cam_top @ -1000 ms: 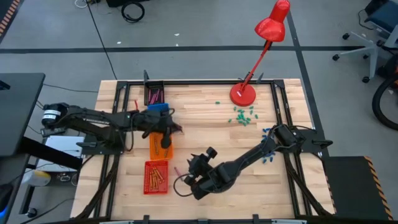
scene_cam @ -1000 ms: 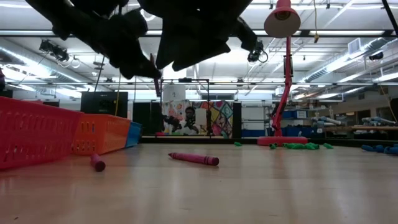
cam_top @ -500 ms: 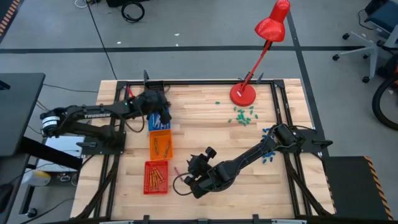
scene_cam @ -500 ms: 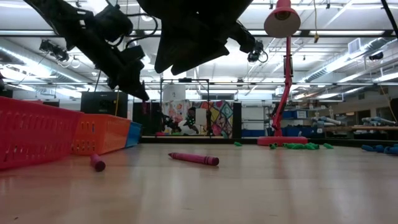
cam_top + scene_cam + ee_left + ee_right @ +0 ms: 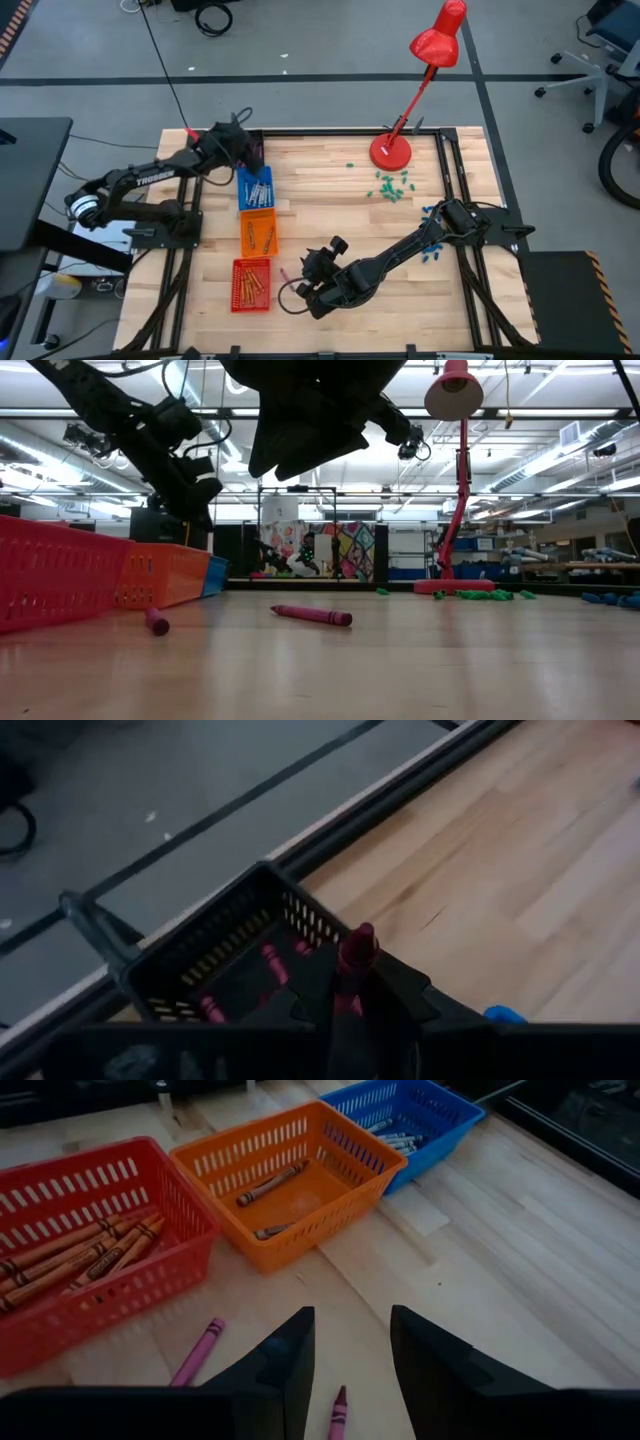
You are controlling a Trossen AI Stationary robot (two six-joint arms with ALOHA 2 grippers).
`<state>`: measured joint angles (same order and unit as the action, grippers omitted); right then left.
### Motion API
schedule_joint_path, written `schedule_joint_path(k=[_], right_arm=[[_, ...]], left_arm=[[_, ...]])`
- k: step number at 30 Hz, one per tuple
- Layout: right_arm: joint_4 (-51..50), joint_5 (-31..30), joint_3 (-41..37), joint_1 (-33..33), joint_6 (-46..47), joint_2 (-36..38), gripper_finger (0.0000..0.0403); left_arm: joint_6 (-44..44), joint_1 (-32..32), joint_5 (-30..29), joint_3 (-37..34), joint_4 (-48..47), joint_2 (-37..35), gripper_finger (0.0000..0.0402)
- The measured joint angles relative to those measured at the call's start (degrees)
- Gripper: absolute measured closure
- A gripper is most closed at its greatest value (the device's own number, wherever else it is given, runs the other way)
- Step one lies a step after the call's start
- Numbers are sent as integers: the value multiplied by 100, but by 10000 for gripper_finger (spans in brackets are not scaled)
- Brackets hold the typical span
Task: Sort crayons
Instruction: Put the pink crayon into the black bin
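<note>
My left gripper (image 5: 350, 995) is shut on a magenta crayon (image 5: 357, 948) and hangs above the black basket (image 5: 200, 970) at the table's far left, also seen from above (image 5: 240, 150). Magenta crayons (image 5: 270, 960) lie in that basket. My right gripper (image 5: 350, 1370) stands open near the table's front (image 5: 315, 285), above two magenta crayons (image 5: 198, 1352) (image 5: 338, 1415) that lie flat on the wood. Orange crayons fill the red basket (image 5: 90, 1250). A few crayons lie in the orange basket (image 5: 290, 1180), and grey ones in the blue basket (image 5: 410, 1115). My left gripper pinches the magenta crayon between its two fingers. The crayon lies along the fingers, and its free end (image 5: 360, 938) sticks out past the fingertips. The fingers slant down toward the table's far edge. The crayon is lifted clear, over the black basket.
The blue (image 5: 256, 187), orange (image 5: 258, 232) and red (image 5: 251, 284) baskets stand in a row down the table's left side. A red lamp (image 5: 390, 150) stands at the far right. Green bits (image 5: 390, 185) and blue bits (image 5: 430, 255) lie on the right half.
My left gripper has swung from above the orange basket toward the table's far edge, past the blue basket to the black one, turning as it went. It stays shut on the magenta crayon.
</note>
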<state>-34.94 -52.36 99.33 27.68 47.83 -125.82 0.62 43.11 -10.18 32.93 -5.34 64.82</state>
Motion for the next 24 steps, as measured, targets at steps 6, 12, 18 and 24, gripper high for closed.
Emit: schedule_joint_path(k=[6,12,18,24], right_arm=[[3,0,0,0,0,0,266],[65,1,0,2,0,0,266],[100,0,0,2,0,0,266],[103,-1,0,3,0,0,266]], left_arm=[[75,568,499,0,-153,173,347],[131,941,934,0,-124,735,347],[126,1048,1004,18,-23,1239,347],[131,1082,1206,27,-48,1489,347]])
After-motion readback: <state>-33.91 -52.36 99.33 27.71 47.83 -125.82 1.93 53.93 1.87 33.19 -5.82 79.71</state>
